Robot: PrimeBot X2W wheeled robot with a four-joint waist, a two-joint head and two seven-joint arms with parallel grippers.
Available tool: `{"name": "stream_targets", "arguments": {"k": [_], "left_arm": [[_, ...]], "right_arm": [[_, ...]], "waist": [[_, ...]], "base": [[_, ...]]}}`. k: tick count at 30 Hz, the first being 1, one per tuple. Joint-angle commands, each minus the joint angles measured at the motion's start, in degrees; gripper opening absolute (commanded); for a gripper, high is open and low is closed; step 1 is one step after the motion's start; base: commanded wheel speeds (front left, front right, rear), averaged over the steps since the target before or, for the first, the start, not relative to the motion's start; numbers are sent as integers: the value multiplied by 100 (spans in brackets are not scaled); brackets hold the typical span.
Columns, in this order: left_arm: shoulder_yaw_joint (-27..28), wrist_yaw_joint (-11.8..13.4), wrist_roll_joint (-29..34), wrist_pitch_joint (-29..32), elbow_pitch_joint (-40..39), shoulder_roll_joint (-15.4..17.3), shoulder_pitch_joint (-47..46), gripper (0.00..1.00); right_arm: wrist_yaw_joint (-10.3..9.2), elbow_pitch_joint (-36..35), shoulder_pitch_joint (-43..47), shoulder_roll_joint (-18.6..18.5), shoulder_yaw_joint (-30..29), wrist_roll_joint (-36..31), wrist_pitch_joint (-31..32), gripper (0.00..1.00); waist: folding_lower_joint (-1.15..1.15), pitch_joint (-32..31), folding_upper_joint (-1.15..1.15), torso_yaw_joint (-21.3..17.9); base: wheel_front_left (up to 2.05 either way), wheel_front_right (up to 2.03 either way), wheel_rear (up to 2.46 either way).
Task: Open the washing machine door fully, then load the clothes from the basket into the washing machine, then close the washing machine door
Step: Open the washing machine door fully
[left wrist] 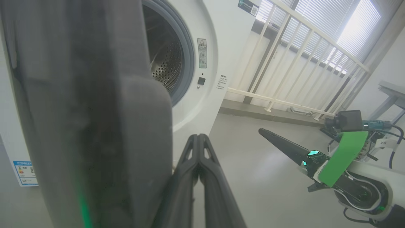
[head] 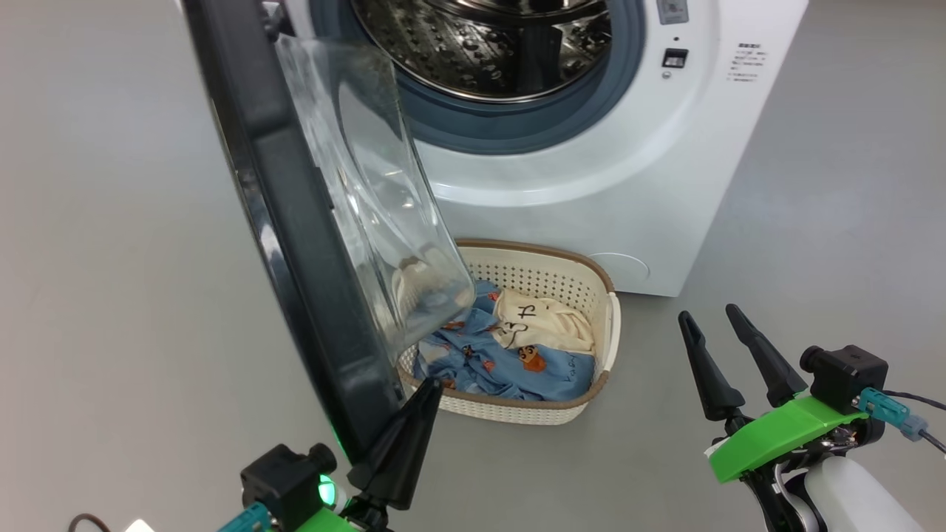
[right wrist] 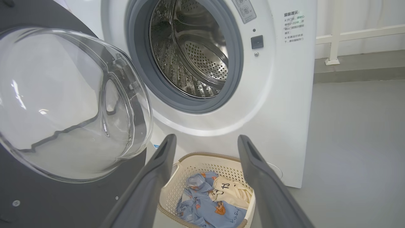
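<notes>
The white washing machine (head: 628,177) stands with its steel drum (right wrist: 193,53) exposed. Its black washing machine door (head: 295,244) is swung out toward me, and the clear glass bowl (right wrist: 66,101) bulges from its inner face. Beneath the door sits the cream basket (head: 584,399), holding the blue printed and cream clothes (head: 517,347). My left gripper (head: 429,386) is shut and empty, with its tip right at the door's lower edge. Off to the right of the basket, above the floor, my right gripper (head: 709,314) is open with nothing between its fingers (right wrist: 158,171).
Grey floor (head: 813,244) stretches right of the machine. A white railing (left wrist: 300,63) and a window with blinds stand beyond the machine. A blue label (left wrist: 25,172) sits low on the machine's front.
</notes>
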Motion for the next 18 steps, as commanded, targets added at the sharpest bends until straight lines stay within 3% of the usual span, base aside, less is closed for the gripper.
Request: {"name": "stream_targets", "arguments": {"k": [1, 18], "left_arm": [[376, 126, -51, -19, -163, 153, -85, 0], [562, 340, -133, -26, -212, 294, 38, 0]], "right_arm": [[26, -103, -51, -43, 105, 44, -69, 100], [26, -55, -16, -24, 167, 75, -69, 100]], "waist": [[0, -45, 0, 113], [0, -88, 0, 594]], "base": [[0, 0, 0], [0, 0, 0]]}}
